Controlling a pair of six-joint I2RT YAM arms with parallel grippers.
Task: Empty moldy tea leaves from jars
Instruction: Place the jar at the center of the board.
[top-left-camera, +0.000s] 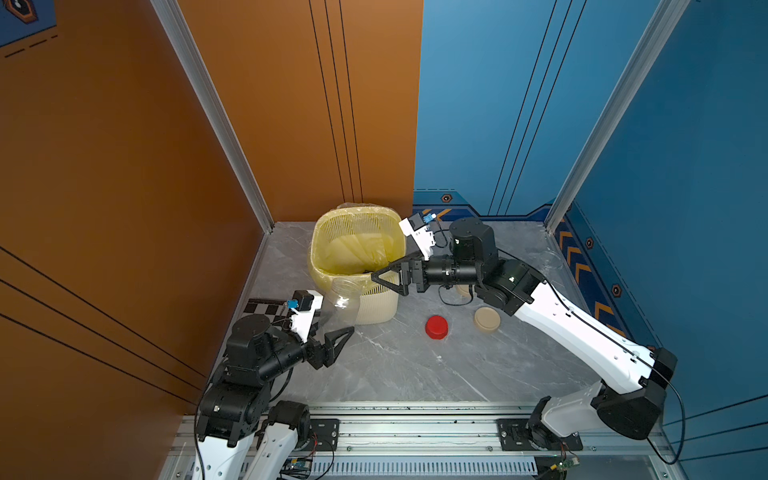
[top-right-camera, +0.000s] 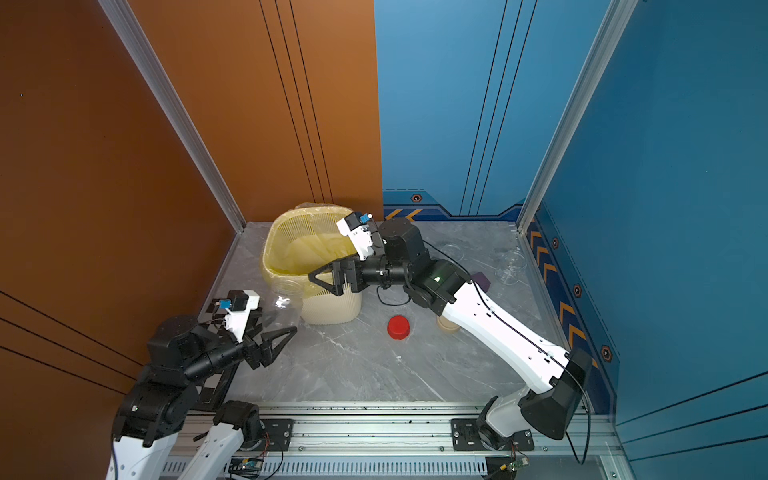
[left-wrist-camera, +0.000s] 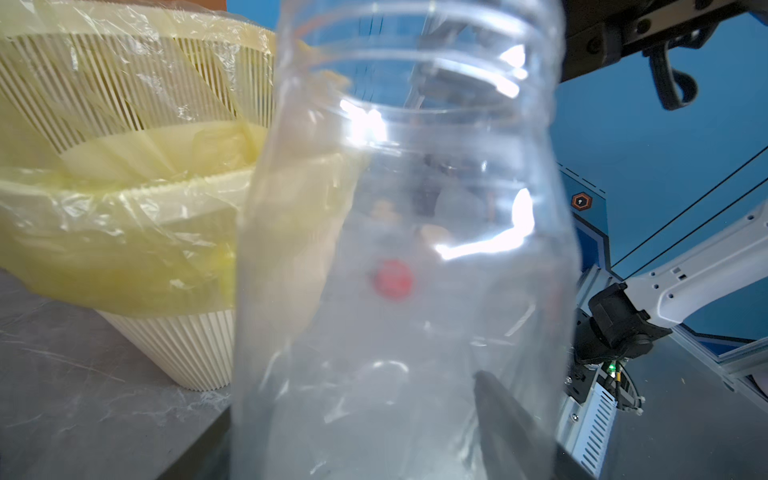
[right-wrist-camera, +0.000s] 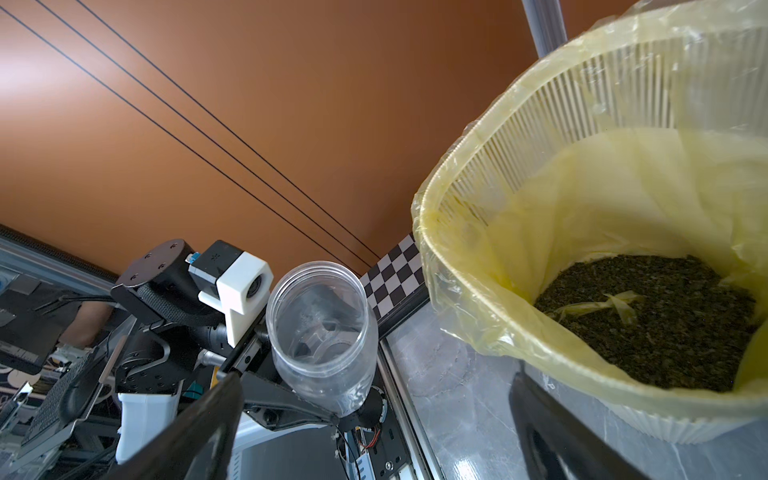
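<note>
My left gripper (top-left-camera: 336, 321) is shut on a clear, lidless jar (top-left-camera: 343, 300), held upright against the front left of the cream slatted bin (top-left-camera: 376, 307). In the left wrist view the jar (left-wrist-camera: 407, 249) fills the picture and looks empty. In the right wrist view the same jar (right-wrist-camera: 322, 328) sits between the left fingers. The tea leaves (right-wrist-camera: 665, 324) lie dark and loose at the bottom of the yellow bag in the bin. My right gripper (top-left-camera: 387, 276) hangs open at the bin's front rim, nothing between its fingers (right-wrist-camera: 199, 428). Two more clear jars (top-right-camera: 510, 266) (top-right-camera: 451, 250) rest at the back right.
A red lid (top-left-camera: 436, 327) and a beige lid (top-left-camera: 487, 320) lie on the grey marble table right of the bin; another beige lid (top-left-camera: 462, 289) shows under the right arm. A checkerboard strip (top-left-camera: 266, 307) runs by the left wall. A metal rail (top-left-camera: 415, 428) crosses the front.
</note>
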